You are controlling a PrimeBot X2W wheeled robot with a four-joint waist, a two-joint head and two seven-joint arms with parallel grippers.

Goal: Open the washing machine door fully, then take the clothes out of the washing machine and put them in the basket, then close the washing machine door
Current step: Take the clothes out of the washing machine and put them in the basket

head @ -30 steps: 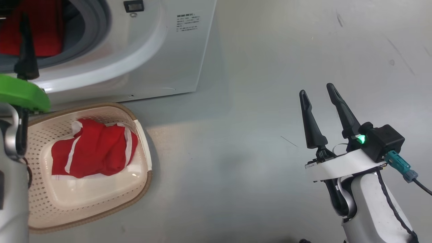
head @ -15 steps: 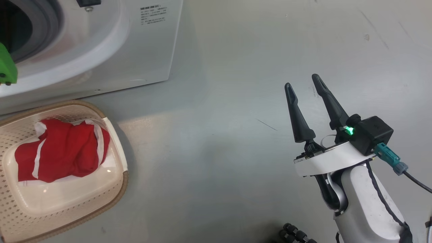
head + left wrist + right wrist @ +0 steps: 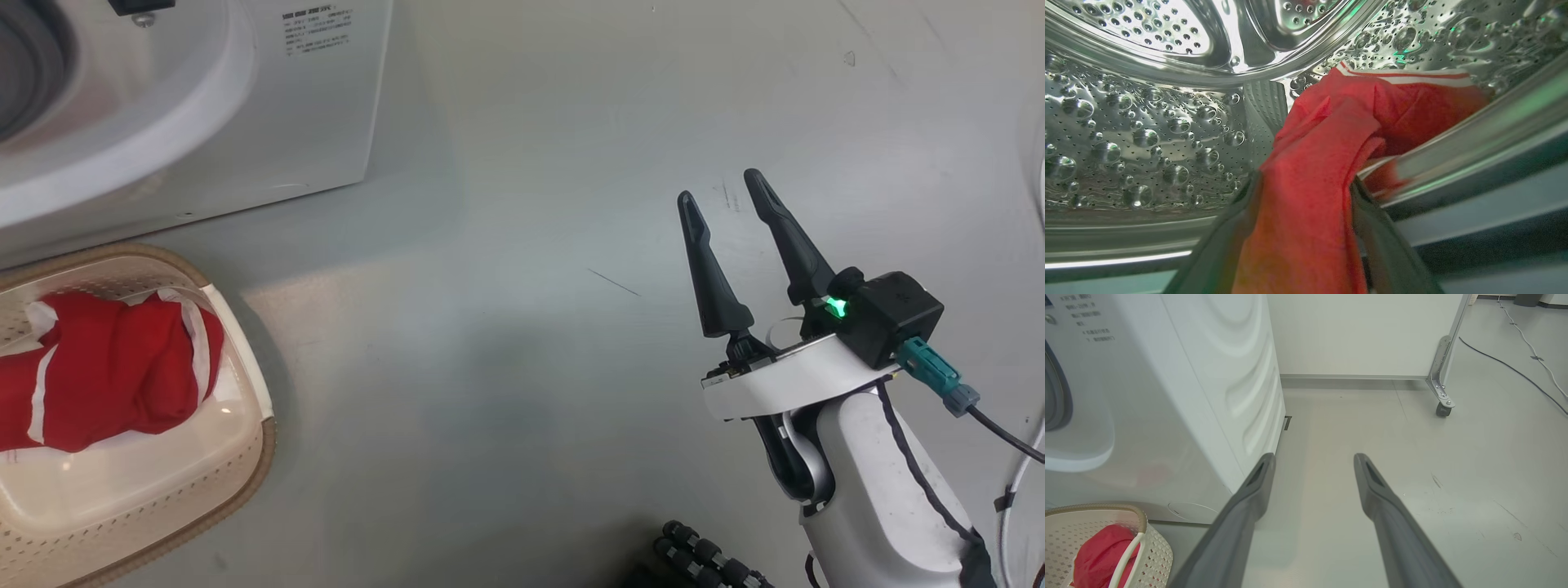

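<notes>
— Clothes [image 3: 1331, 122], what changed?
— Head camera turned right. One piece [image 3: 106, 384] lies in the basket [image 3: 245, 457]; another waits in the drum [image 3: 1147, 122], inside the left tool [image 3: 1303, 179], fingers [image 3: 1384, 245] apart. Right tool [image 3: 718, 189] also apart, empty. Unloading not finished.

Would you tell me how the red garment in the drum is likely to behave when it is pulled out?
The red garment looks floppy: it folds and drapes over the drum lip, so it will probably sag and trail. Its soft creases suggest thin, light cloth. It may drag or catch on that lip.
</notes>
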